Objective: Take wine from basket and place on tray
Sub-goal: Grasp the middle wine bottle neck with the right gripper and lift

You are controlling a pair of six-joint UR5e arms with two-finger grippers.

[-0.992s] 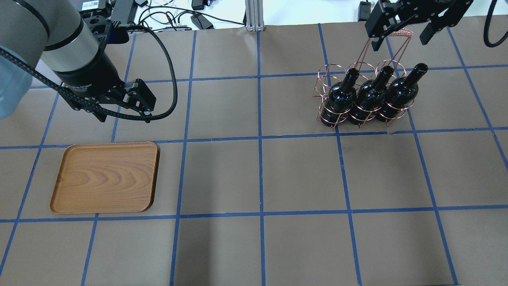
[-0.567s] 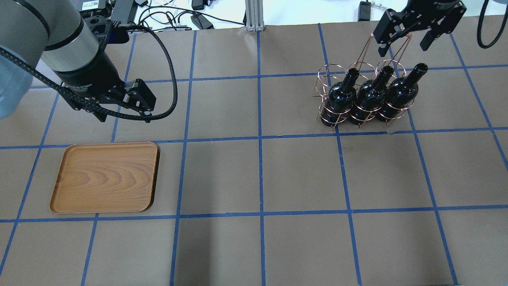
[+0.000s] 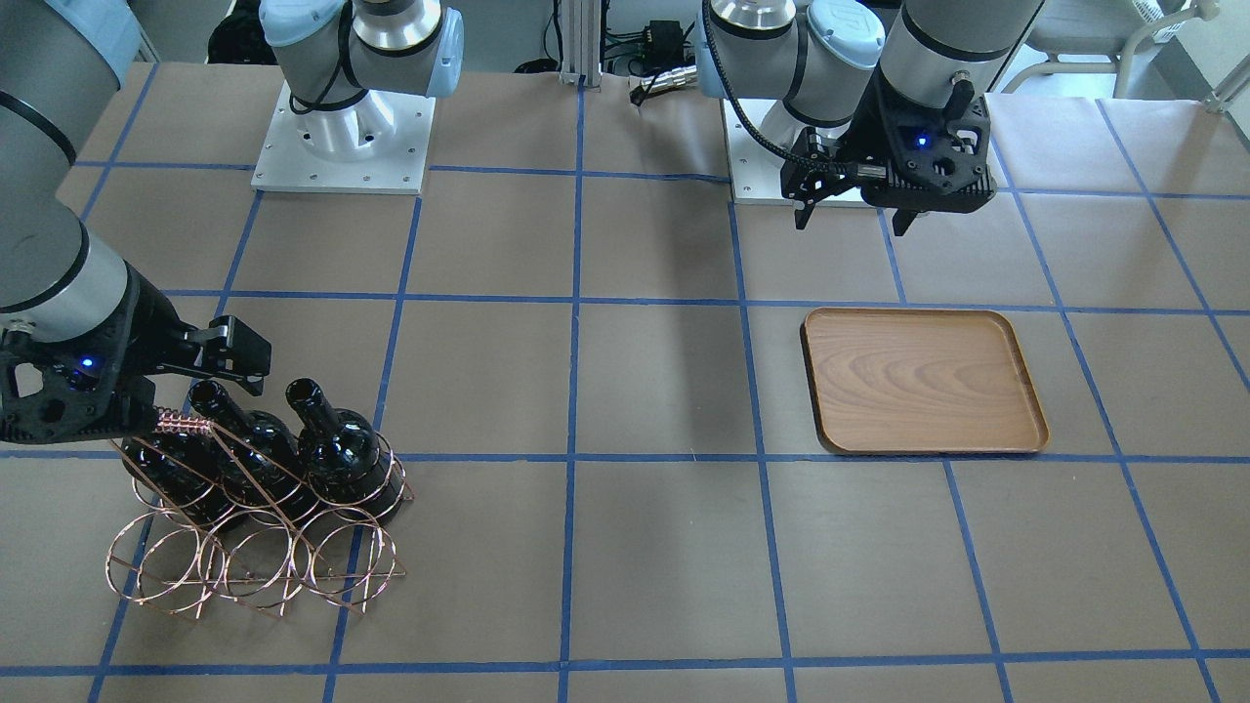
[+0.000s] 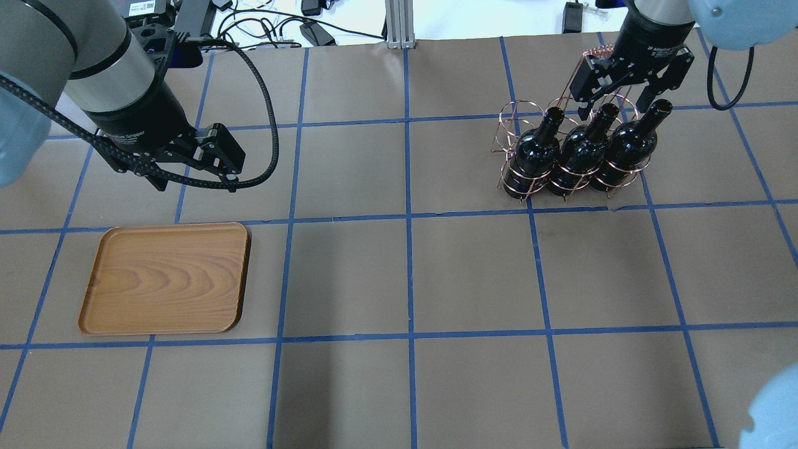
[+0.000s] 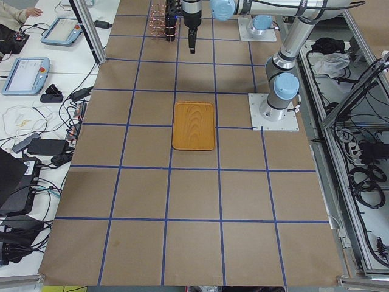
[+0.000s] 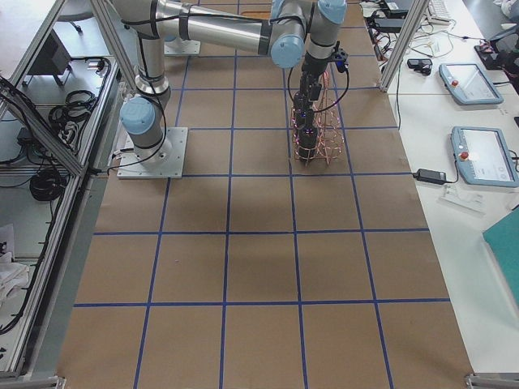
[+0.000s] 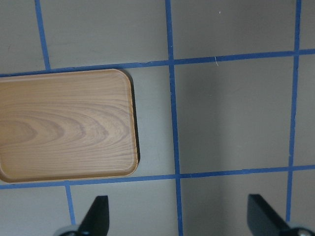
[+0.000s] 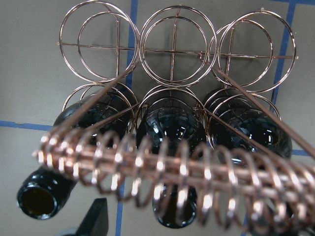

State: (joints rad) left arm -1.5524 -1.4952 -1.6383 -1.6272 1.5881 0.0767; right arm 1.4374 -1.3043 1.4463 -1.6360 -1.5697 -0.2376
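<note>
Change: the right gripper (image 4: 623,103) has come down; a second ago it was high over the basket (image 4: 508,118), and now it sits level with the bottle necks.
Right gripper: fingers apart, beside the coil-wrapped handle (image 8: 172,167), clamped on nothing.
Left gripper (image 4: 196,179): fingers apart, holding nothing, unmoved just beyond the tray (image 4: 168,274).
Bottles (image 4: 580,156): all three stand in the basket's row nearer the robot.
Tray: no bottle on it yet; well apart from the basket, across the table (image 4: 405,280).
Meaning: likely the approach to a first grasp. The handle runs alongside the fingers, so it may get in the way. Which neck is the target, I cannot tell.
</note>
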